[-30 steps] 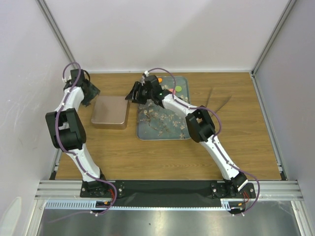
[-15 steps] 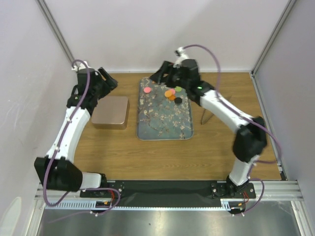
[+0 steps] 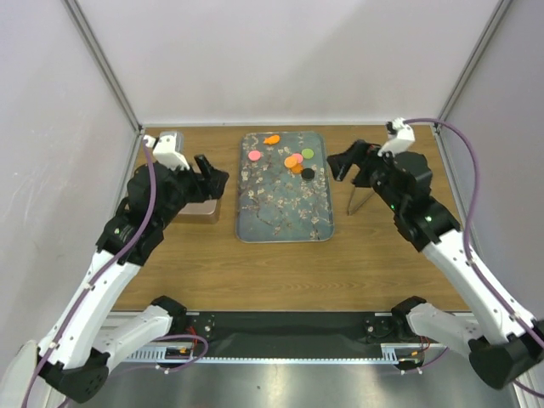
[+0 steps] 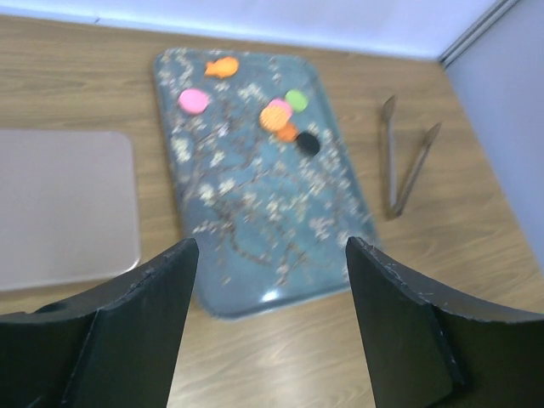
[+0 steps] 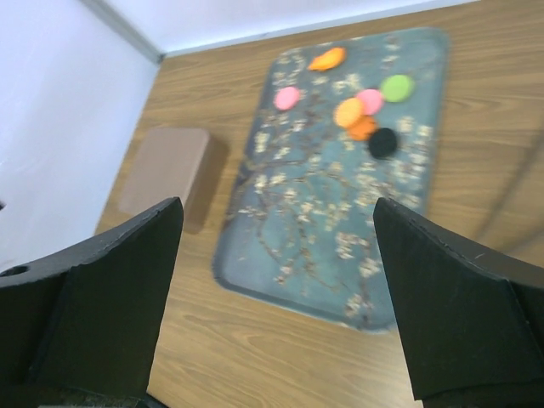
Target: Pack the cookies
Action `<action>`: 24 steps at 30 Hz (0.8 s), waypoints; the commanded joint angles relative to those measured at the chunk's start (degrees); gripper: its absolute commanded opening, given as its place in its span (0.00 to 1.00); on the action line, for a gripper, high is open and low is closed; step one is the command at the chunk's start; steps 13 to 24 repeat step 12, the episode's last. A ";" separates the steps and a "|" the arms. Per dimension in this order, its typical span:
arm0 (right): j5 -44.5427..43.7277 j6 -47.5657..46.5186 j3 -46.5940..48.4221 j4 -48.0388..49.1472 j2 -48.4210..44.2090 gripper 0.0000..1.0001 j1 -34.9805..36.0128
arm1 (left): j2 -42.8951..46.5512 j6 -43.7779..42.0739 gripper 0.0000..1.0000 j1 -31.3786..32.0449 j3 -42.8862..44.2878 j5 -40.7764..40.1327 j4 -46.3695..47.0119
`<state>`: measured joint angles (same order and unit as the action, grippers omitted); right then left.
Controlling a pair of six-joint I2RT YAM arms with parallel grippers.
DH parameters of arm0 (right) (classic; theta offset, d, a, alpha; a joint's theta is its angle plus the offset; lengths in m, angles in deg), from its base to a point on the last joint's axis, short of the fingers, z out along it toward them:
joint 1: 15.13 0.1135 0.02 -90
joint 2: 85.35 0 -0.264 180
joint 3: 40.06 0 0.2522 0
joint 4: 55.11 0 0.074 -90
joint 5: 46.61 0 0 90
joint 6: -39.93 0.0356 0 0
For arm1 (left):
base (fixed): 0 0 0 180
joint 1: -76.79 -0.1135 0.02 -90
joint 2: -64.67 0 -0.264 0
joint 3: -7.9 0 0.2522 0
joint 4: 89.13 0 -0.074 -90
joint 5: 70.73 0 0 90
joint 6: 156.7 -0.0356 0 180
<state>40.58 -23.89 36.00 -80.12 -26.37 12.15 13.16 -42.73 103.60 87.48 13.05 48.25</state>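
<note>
I see the left gripper (image 4: 272,248) and right gripper (image 5: 276,206) both spread wide and empty, with the cookies (image 3: 294,160) lying at the floral tray's (image 3: 280,217) far end.

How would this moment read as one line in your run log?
left hand: open, empty | right hand: open, empty | small round and fish-shaped cookies: on blue floral tray | metal tongs: right of tray, untouched

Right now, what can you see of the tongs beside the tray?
The tongs look like thin dull metal, two slim arms joined at the near end and spread in a narrow V toward the far wall. They lie flat on the wooden table, right of the floral tray with a gap between. Nothing grips them.
</note>
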 commanded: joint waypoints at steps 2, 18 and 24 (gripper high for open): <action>-9.23 -2.62 -3.49 -5.89 -5.71 1.00 -0.04 | 4.39 -6.47 0.77 0.79 -4.55 -1.52 -4.27; -10.37 -0.95 -5.00 -7.74 -6.60 1.00 -0.57 | 8.26 -8.41 0.77 0.79 -7.11 -0.64 -4.45; -10.37 -0.95 -5.00 -7.74 -6.60 1.00 -0.57 | 8.26 -8.41 0.77 0.79 -7.11 -0.64 -4.45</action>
